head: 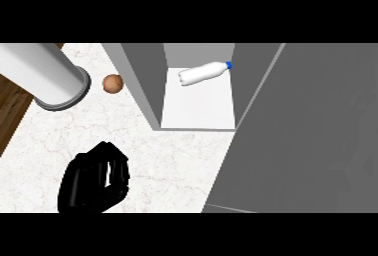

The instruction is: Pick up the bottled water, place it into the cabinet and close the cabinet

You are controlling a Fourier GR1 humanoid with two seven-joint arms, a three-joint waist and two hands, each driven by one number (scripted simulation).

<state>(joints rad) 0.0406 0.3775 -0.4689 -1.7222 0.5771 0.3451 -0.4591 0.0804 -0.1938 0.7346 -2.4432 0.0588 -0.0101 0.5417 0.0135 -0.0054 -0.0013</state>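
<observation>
Lying on its side on the pale floor of the grey cabinet (140, 85), the white plastic water bottle (201, 73) points its blue cap toward the back right. It looks light, smooth and round, so apt to roll; any fresh hold is best taken around the mid-body. The black left hand (94, 182) hovers over the white marbled bench (177, 155), fingers relaxed, holding nothing. The right hand is out of view. The wide grey door (310, 130) stands open, not yet closed.
</observation>
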